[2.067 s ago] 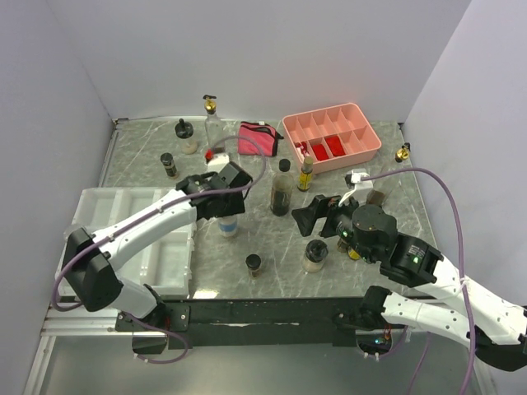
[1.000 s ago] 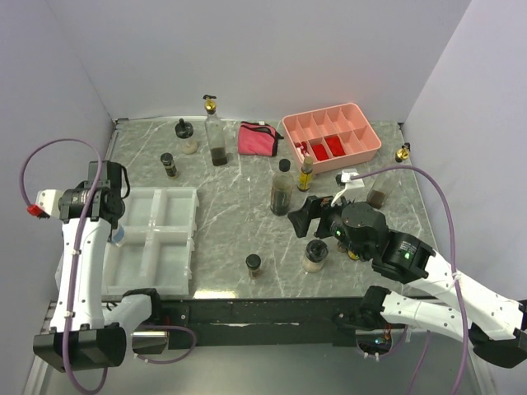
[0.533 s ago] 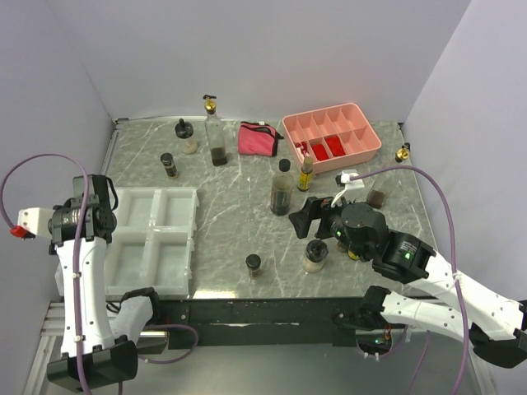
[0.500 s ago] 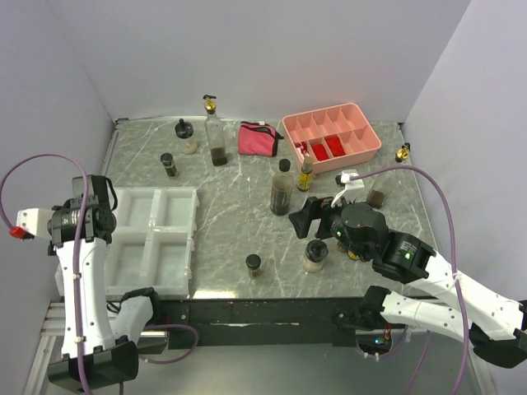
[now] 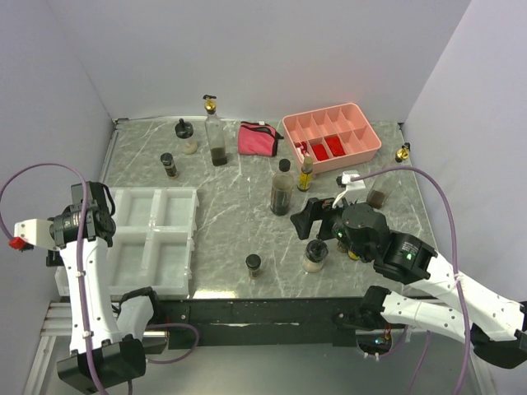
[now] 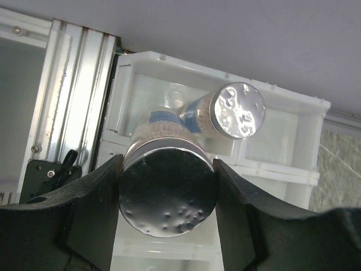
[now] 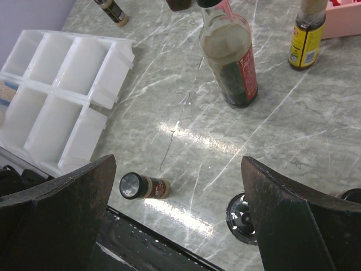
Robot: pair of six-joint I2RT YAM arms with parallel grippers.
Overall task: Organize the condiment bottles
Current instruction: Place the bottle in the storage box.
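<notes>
Left end effector [image 6: 167,217]: part-open, clamped around a silver-lidded jar [image 6: 167,186]; white tray [image 6: 287,135] just beyond it.
Right end effector [image 7: 177,226]: spread wide, empty; sauce bottle [image 7: 228,62] ahead.
Handling: likely glass, so rigid, slick and breakable; grip the body below the lid.

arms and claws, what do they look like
Both arms are white-shelled links with black joints: left arm, right arm. Each carries a looping purple cable. The left claw and right claw have broad matte black fingers.
</notes>
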